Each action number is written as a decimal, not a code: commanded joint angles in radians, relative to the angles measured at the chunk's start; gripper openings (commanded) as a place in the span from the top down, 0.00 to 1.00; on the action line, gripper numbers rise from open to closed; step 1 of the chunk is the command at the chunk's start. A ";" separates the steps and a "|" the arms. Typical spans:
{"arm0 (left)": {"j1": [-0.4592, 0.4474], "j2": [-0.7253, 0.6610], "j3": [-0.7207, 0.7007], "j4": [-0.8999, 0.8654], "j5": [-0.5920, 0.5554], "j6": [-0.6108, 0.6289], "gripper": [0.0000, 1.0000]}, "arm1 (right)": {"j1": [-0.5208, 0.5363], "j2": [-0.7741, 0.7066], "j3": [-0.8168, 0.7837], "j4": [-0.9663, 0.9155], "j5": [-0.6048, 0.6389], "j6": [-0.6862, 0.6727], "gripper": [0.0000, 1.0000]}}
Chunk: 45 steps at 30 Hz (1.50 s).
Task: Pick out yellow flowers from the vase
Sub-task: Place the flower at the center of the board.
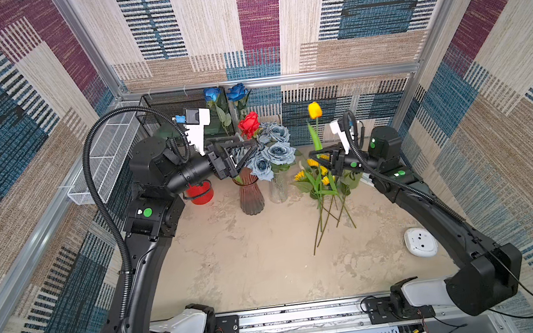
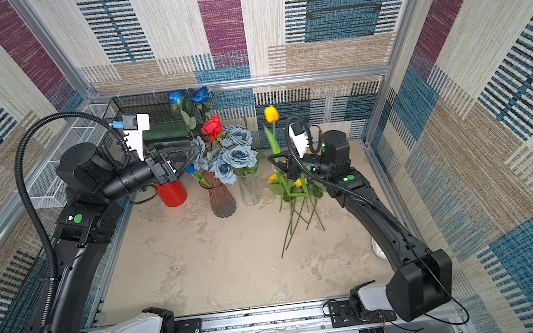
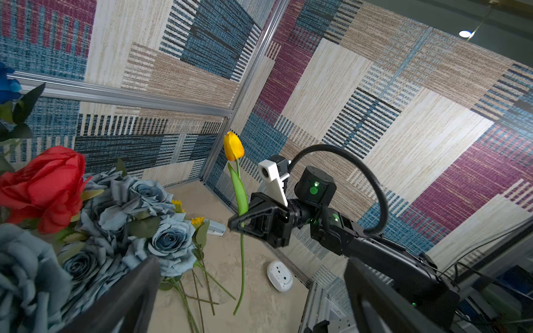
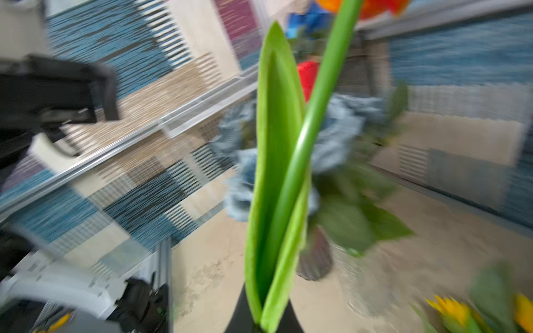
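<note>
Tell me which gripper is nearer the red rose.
Left. The left gripper is open close by the red rose, beside the grey-blue roses; the right gripper is farther off, shut on the stem of the yellow tulip.

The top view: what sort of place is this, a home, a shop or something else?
Most likely a robot test cell. Patterned wall panels on an aluminium frame enclose a tabletop, and the left arm and the right arm are mounted on a front rail.

beige tabletop (image 1: 251,274) bears loose sunflowers (image 1: 300,175), brown vase (image 1: 251,198), clear vase (image 1: 278,189), red cup (image 1: 200,194), white disc (image 1: 420,242).
</note>
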 commanded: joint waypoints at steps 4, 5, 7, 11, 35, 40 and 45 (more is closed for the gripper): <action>0.003 -0.027 -0.063 -0.022 -0.072 0.090 0.01 | -0.102 0.113 -0.005 -0.140 0.143 0.064 1.00; 0.002 -0.032 -0.083 -0.018 -0.078 0.090 0.01 | -0.103 0.150 0.001 -0.159 0.150 0.053 1.00; 0.002 -0.045 -0.117 -0.007 -0.095 0.087 0.01 | -0.098 0.222 0.020 -0.192 0.170 0.038 1.00; 0.003 -0.064 -0.154 -0.017 -0.113 0.093 0.01 | -0.098 0.346 0.051 -0.215 0.204 0.042 1.00; 0.004 -0.016 -0.089 -0.129 -0.122 0.191 0.01 | -0.098 0.519 0.159 -0.355 0.328 0.035 0.04; 0.003 -0.007 -0.065 -0.135 -0.123 0.196 0.01 | -0.099 0.498 0.181 -0.409 0.342 0.020 0.04; 0.008 -0.002 -0.049 -0.159 -0.128 0.213 0.01 | -0.113 0.429 0.171 -0.438 0.394 0.019 0.04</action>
